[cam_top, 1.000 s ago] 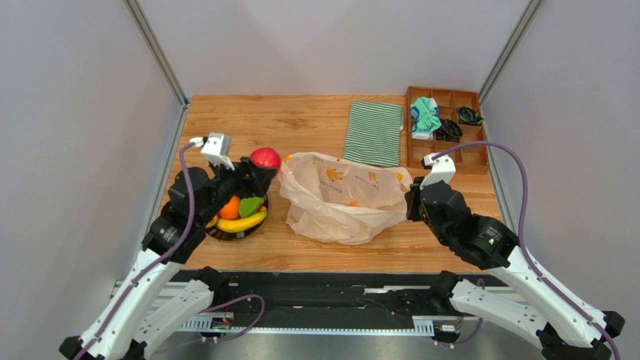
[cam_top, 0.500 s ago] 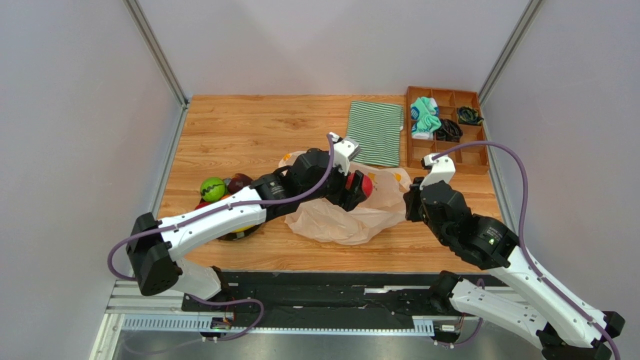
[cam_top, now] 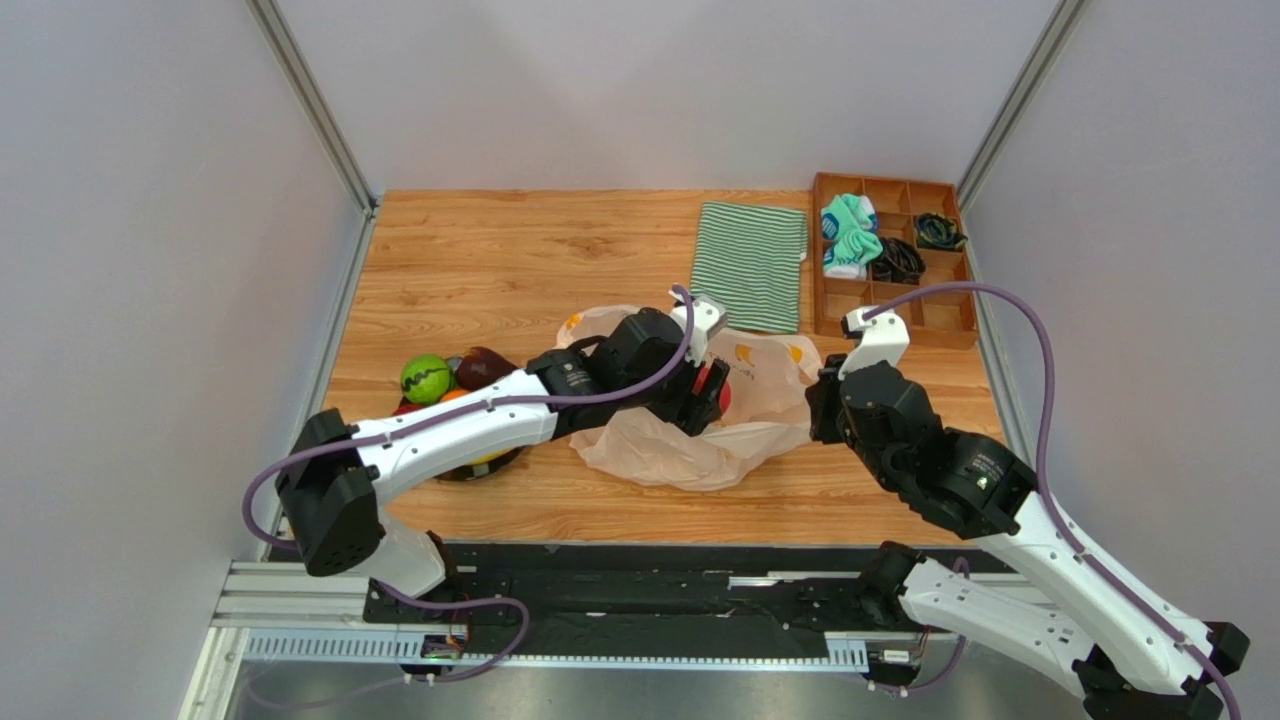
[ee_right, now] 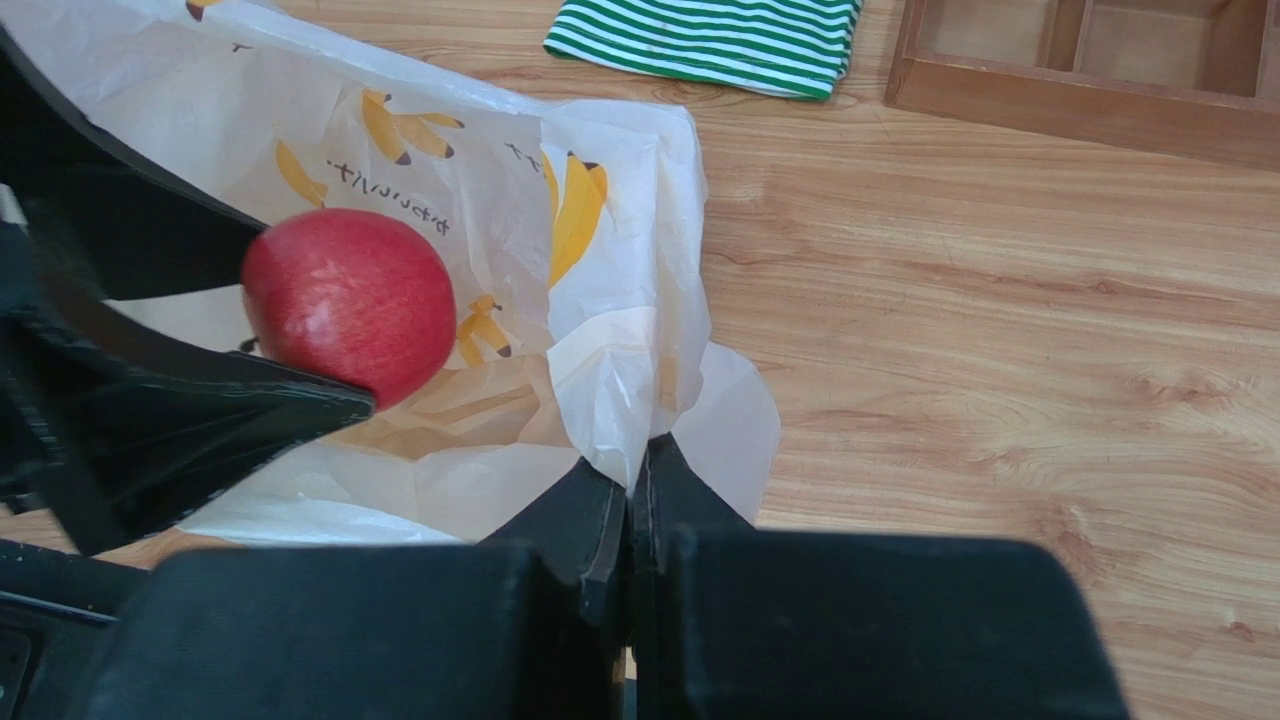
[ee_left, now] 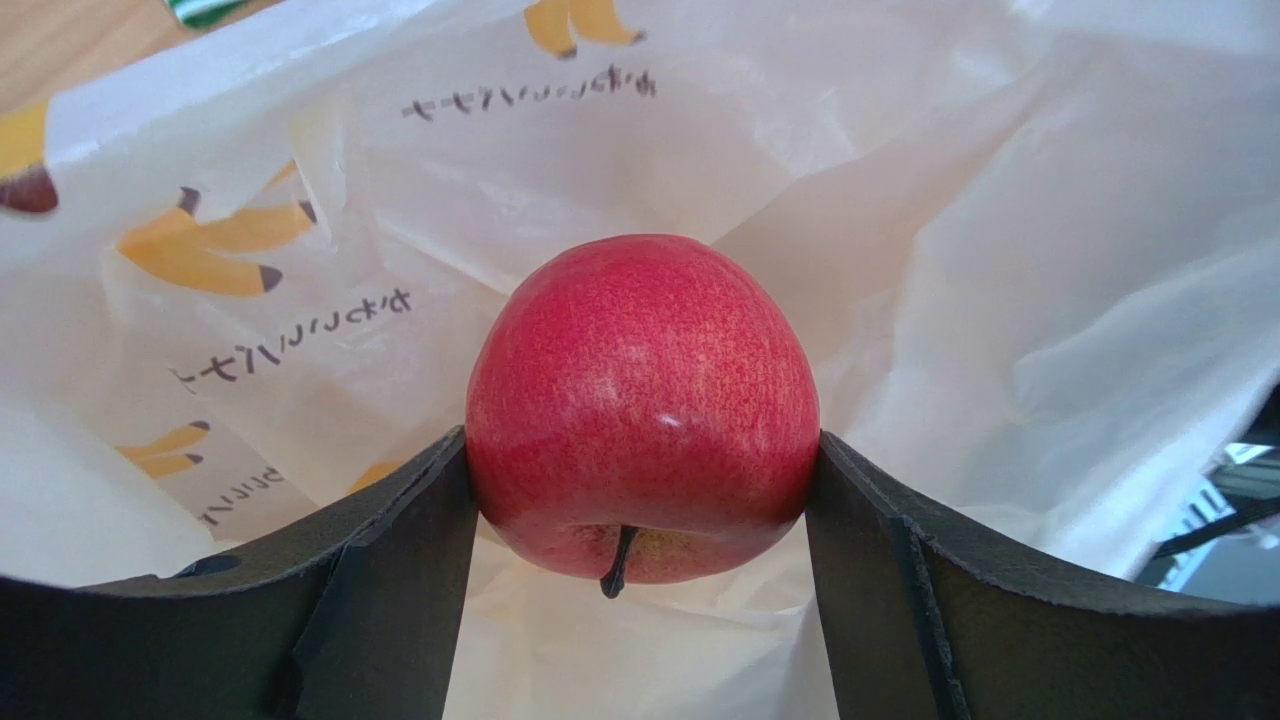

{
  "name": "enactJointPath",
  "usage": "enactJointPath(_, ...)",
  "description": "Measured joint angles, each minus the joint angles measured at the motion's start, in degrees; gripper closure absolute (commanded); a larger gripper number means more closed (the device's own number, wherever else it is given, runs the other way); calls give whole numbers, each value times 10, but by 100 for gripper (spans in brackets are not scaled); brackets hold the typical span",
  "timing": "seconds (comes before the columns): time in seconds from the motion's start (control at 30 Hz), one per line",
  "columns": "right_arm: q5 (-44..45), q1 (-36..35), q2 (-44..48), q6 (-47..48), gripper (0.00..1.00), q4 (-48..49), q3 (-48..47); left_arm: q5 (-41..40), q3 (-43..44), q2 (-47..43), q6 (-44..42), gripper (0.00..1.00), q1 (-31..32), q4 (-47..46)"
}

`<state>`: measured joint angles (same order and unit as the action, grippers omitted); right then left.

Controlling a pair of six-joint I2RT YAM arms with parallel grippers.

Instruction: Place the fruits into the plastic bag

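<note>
My left gripper (cam_top: 712, 393) is shut on a red apple (ee_left: 643, 402) and holds it inside the mouth of the plastic bag (cam_top: 759, 393), which is whitish with printed bananas. The apple also shows in the right wrist view (ee_right: 349, 305). My right gripper (ee_right: 633, 483) is shut on the bag's edge (ee_right: 661, 360) at its right side and holds it up. At the left a bowl (cam_top: 478, 462) holds more fruit: a green round fruit (cam_top: 425, 375) and a dark reddish one (cam_top: 484, 365) show; the rest is hidden under my left arm.
A green-and-white striped folded cloth (cam_top: 748, 264) lies behind the bag. A wooden compartment tray (cam_top: 890, 255) with small items stands at the back right. Grey walls close in both sides.
My left arm swung from the fruit bowl to the bag carrying the apple, then lowered it into the bag's mouth. The right arm held still.
</note>
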<state>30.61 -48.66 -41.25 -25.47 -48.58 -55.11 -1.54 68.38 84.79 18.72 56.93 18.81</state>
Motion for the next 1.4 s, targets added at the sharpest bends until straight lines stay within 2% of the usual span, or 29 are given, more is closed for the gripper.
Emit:
enactJointPath(0.27, -3, 0, 0, 0, 100, 0, 0, 5, 0, 66, 3, 38, 0, 21)
enactJointPath(0.4, -3, 0, 0, 0, 100, 0, 0, 7, 0, 92, 5, 24, 0, 33)
enactJointPath(0.5, -3, 0, 0, -2, 100, 0, 2, 11, 0, 94, 7, 16, 0, 38)
enactJointPath(0.53, -3, 0, 0, -2, 100, 0, 3, 12, 0, 94, 7, 6, 0, 37)
enactJointPath(0.57, -3, 0, 0, -2, 100, 0, 5, 12, 0, 94, 7, 2, 0, 37)
enactJointPath(1.13, -3, 0, 0, -2, 100, 0, 8, 29, 0, 85, 7, 2, 0, 27)
enactJointPath(1.4, -3, 0, 0, -3, 100, 0, 8, 96, -11, 0, -9, 2, 0, -19)
